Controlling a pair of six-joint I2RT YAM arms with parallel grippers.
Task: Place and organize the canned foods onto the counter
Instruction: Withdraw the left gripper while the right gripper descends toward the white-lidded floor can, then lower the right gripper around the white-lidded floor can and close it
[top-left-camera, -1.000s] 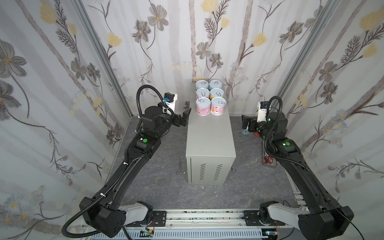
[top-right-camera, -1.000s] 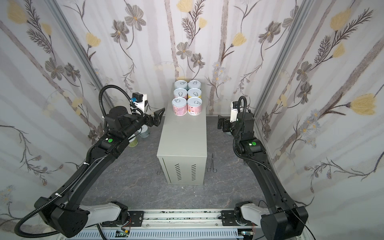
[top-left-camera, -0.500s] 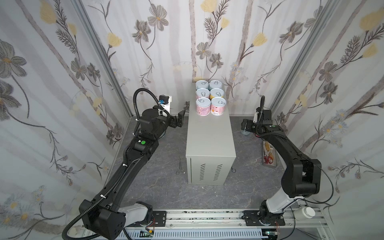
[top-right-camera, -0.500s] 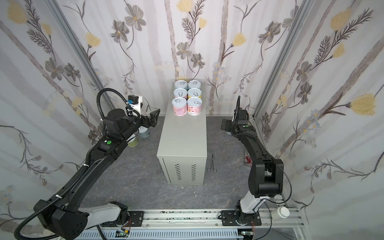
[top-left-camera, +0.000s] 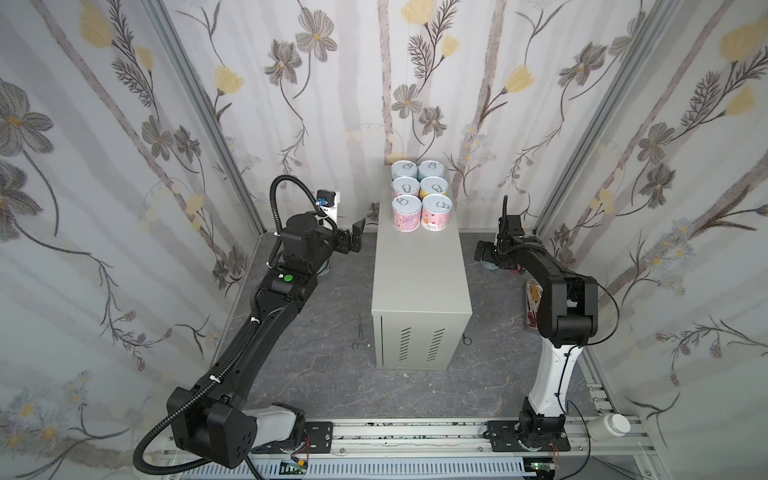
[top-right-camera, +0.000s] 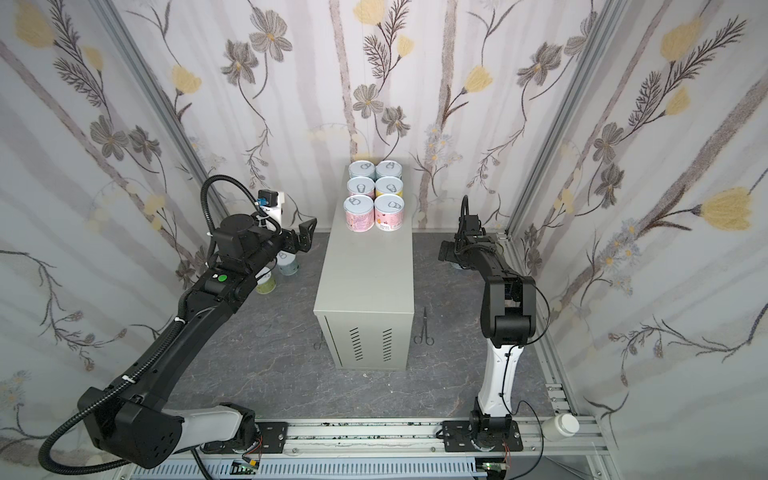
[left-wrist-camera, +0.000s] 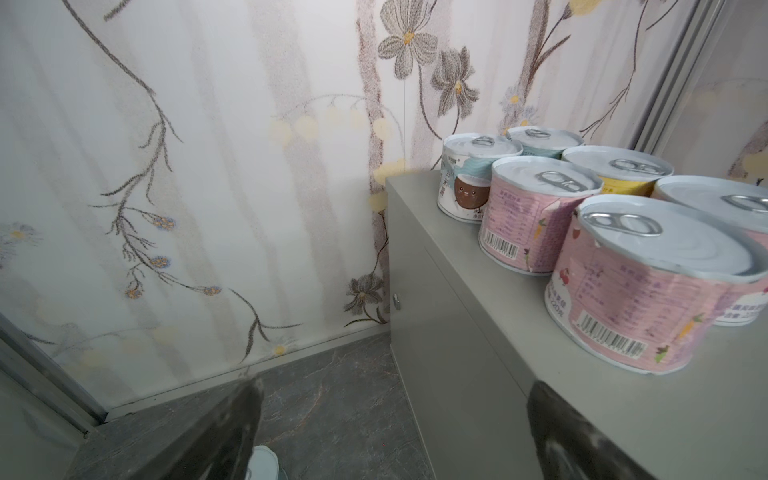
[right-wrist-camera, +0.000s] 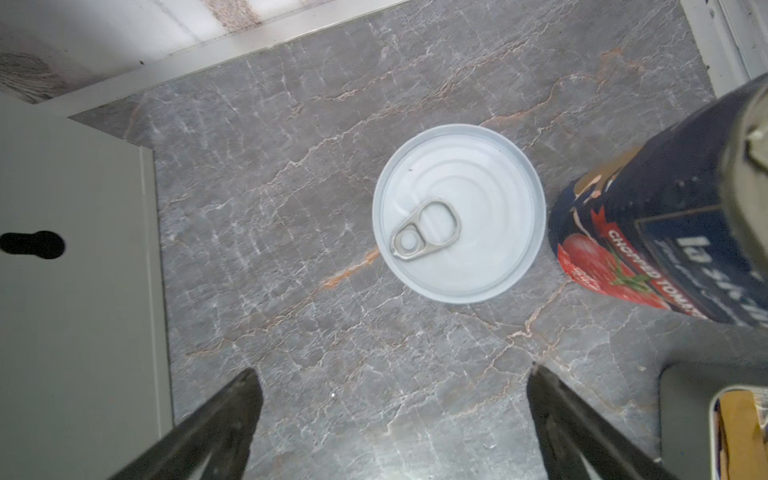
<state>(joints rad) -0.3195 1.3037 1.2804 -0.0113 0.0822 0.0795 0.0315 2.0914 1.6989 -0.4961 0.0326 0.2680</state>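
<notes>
A: Right claw (right-wrist-camera: 392, 372) first, how does it stand?
B: Fingers spread wide, nothing in them. It slants down at the stone floor (right-wrist-camera: 291, 332). Just ahead of the fingertips a short can (right-wrist-camera: 459, 214) stands upright, white pull-tab lid up, clear of both fingers
A: And beside that?
B: A tomato can (right-wrist-camera: 648, 232), taller and dark blue, just next to the short can on the side away from the cabinet (right-wrist-camera: 75, 270). The cabinet wall lies out past the opposite finger, apart from both
A: The left claw (left-wrist-camera: 395, 384)?
B: Wide open too, and empty. It hangs close by the cabinet's side, about level with the top edge. Under it, on the floor, the lid of a pale can (left-wrist-camera: 262, 461) peeks out by one finger; in a top view a green can (top-right-camera: 266, 284) sits in front of that, below the left arm (top-right-camera: 199, 316)
A: Farther out?
B: Six cans (top-left-camera: 419, 195) on the cabinet top, ahead of the claw past its cabinet-side finger: two rows of three, packed close, at the wall end. Nearest is a pink can (left-wrist-camera: 648, 291); a yellow can (left-wrist-camera: 623, 190) sits farther back
</notes>
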